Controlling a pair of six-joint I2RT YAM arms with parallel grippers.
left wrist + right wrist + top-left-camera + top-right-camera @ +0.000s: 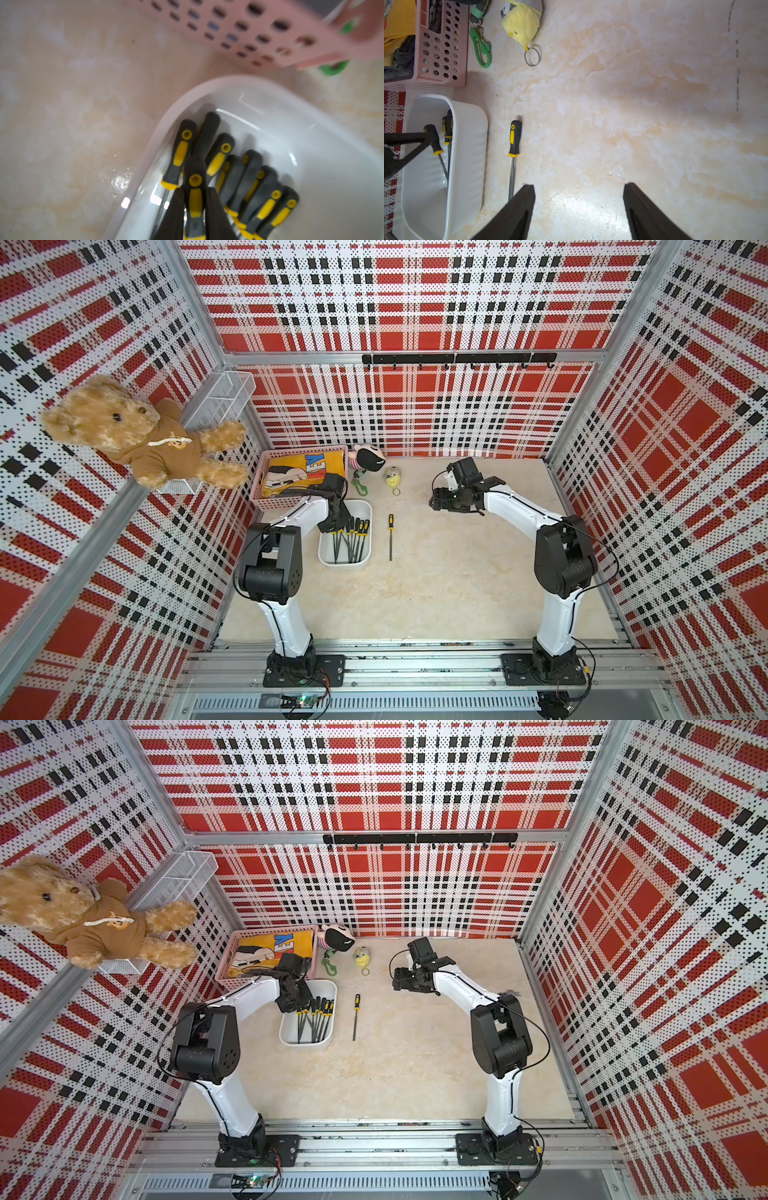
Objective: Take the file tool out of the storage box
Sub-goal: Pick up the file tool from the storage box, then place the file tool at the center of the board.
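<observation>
The storage box [362, 509] [326, 988] [228, 83] [467, 145] is a shallow white tub at the table's left, and several black-and-yellow file tools [355, 539] [320, 1020] [259, 187] lie in it. My left gripper [332, 526] [293, 1006] [195, 190] reaches into the box and is shut on one file's handle [195, 200] [433, 140]. That handle is lifted and tilted, with its blade still inside the tub. Another file [390, 536] [355, 1016] [514, 141] lies on the table right of the box. My right gripper [434, 502] [397, 980] [579, 187] hovers open and holds nothing.
A pink lattice basket [286, 502] [444, 81] with cloth stands just behind the box. Two plush keychains [368, 460] [392, 477] lie behind the loose file. A teddy bear [124, 431] and a wire-mesh basket [224, 398] hang on the left wall.
</observation>
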